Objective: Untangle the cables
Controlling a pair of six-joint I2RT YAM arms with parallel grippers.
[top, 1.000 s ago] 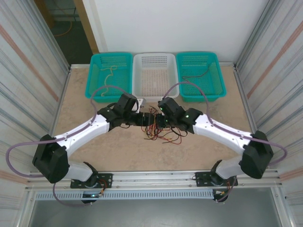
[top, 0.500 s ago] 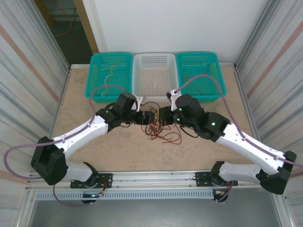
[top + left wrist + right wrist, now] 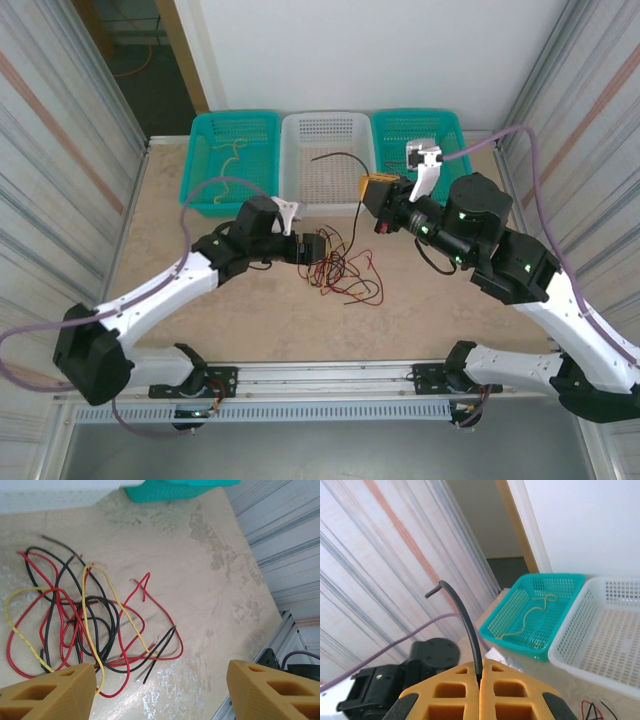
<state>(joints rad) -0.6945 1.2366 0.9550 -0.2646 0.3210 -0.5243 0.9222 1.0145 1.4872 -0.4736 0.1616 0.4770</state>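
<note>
On the table lies a loose tangle of red, black and yellow cables (image 3: 345, 272), spread wide in the left wrist view (image 3: 80, 615). My left gripper (image 3: 322, 250) hovers at the tangle's left edge, open, with nothing between its tan fingers (image 3: 50, 692); the jaws stand far apart (image 3: 160, 695). My right gripper (image 3: 372, 188) is raised above the table by the white basket, shut on one black cable (image 3: 338, 154). That cable (image 3: 462, 625) rises from between the closed yellow fingers (image 3: 445, 695) and curves to a free end.
Three baskets line the back edge: a teal one (image 3: 235, 114) holding a tan cable (image 3: 235, 152), a white one (image 3: 326, 116), and a teal one (image 3: 415, 113) with a thin cable inside. Striped curtains close both sides. A rail runs along the near edge.
My right gripper has risen and swung back and right from the tangle, lifting a black cable out over the white basket. The left gripper has stayed beside the tangle, open.
</note>
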